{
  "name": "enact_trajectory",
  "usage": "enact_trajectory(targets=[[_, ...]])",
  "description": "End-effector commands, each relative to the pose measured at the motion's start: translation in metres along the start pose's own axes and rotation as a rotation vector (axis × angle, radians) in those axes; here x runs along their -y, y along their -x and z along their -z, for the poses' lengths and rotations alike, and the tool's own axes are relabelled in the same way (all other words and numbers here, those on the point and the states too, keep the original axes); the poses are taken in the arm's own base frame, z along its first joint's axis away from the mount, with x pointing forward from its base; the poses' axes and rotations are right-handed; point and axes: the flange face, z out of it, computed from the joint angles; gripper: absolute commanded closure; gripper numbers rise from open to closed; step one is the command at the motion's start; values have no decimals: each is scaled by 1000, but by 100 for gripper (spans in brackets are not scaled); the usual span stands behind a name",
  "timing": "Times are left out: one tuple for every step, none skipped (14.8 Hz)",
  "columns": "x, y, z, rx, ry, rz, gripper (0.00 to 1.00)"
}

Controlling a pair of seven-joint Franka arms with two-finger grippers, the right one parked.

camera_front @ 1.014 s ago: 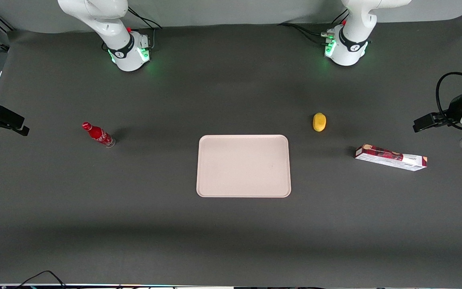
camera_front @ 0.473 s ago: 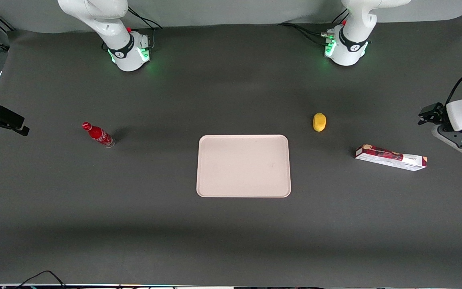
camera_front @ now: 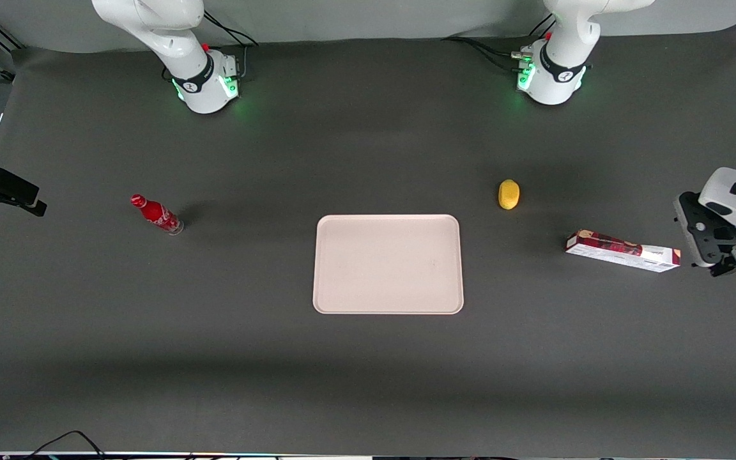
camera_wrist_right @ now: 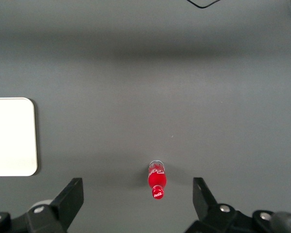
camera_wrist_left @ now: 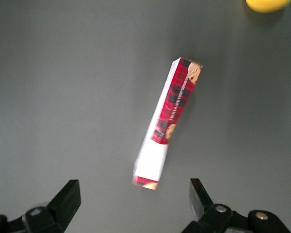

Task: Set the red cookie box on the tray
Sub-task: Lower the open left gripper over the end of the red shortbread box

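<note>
A long, slim, dark red cookie box (camera_front: 623,251) with white end panels lies flat on the dark grey bench (camera_front: 368,358) toward the working arm's end, well apart from the flat, pale pinkish-beige rectangular tray (camera_front: 388,264) at the middle, where it is meant to go. The box rests on a long face, at a slight slant to the tray's edges, so its narrow width looks like the natural span for a pinch across the middle. The left arm's gripper (camera_front: 716,252) hangs just beside the box's outer end, above the bench, with its wrist camera looking down on the carton (camera_wrist_left: 168,124). The jaws stand spread wide, released and holding nothing, touching neither box nor bench; the carton's near end sits between the two fingertips (camera_wrist_left: 68,199) in the wrist view, well below them by the look of it. A small yellow, lemon-like object (camera_front: 508,194) sits between tray and box, farther from the front camera than both. A small red bottle (camera_front: 156,214) stands toward the parked arm's end.
</note>
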Motion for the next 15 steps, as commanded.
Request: enact_trajectory(targets=[[-2,-4,-20,-8,-70,-233,0],[0,-6,-31,-8,-66,-274,0],[2,-7,-41,-27,-56,-300,0],[4,-8,-51,-56,-48,-324,0],[5,-10,-65,-83,-31,-344,0],[6,-11,-77,-100,-16,-340,0],[7,-11,-88,-107,3,-335,0],[7,-12,-96,-109,14,-328,0],[7,-11,-104,-112,27,-322,0],[7,-9,-110,-112,37,-317,0],[7,-8,-117,-113,49,-316,0],[5,-5,-122,-116,60,-310,0],[1,-4,-127,-117,71,-309,0],[-2,-4,-133,-116,74,-309,0],[-7,0,-142,-114,70,-300,0]])
